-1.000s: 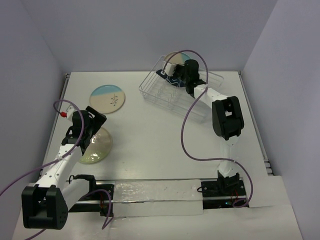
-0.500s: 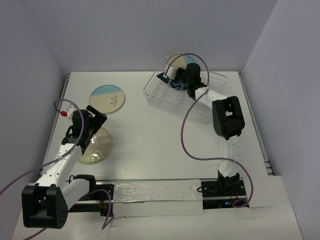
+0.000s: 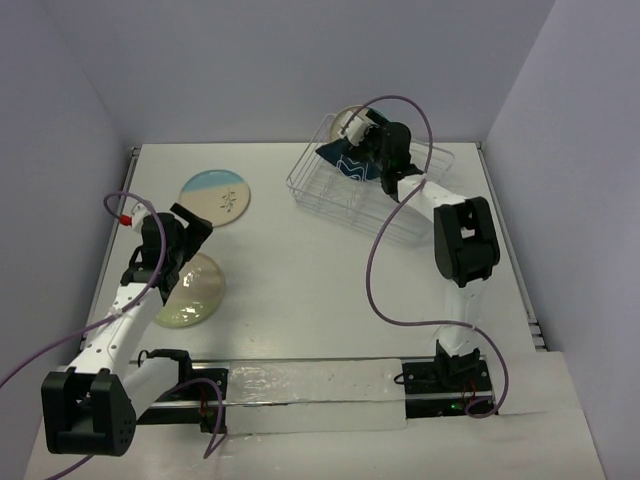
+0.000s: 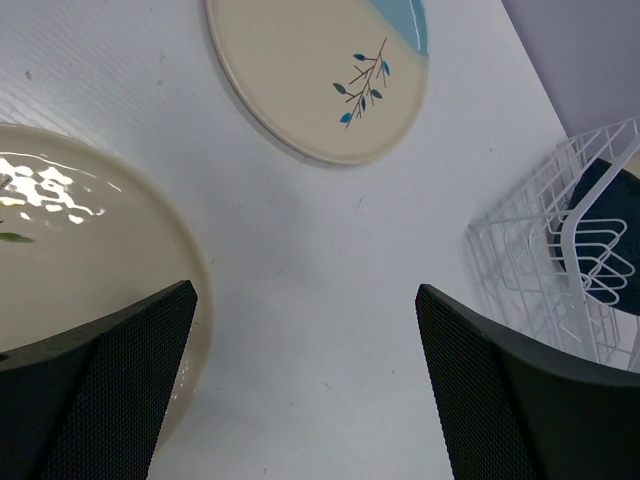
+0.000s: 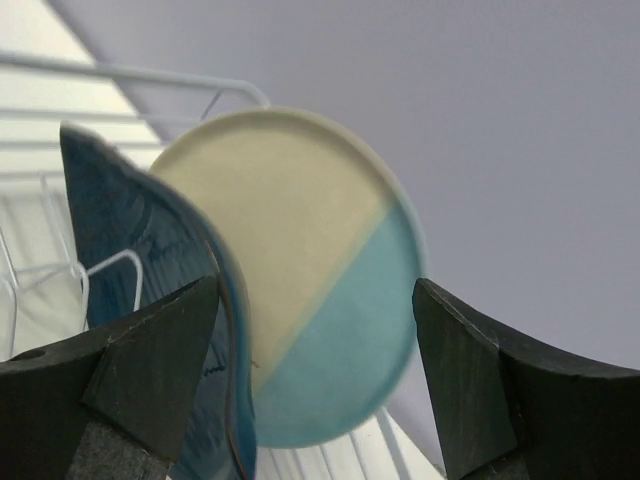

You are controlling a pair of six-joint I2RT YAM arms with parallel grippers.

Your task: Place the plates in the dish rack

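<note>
Cream-and-blue plate (image 5: 310, 250) stands in the rack (image 5: 150, 72) just past our right gripper (image 5: 318, 345), whose fingers we see spread. Our left gripper (image 4: 305, 370), spread too, hovers above the cream-and-green plate (image 4: 80, 240).

White surface (image 3: 300, 270) carries three items: a cream-and-blue sprig plate (image 3: 216, 197) flat at far left, a cream-and-green leaf plate (image 3: 200, 292) flat nearer, and a wire dish rack (image 3: 330, 195) far right of centre
</note>
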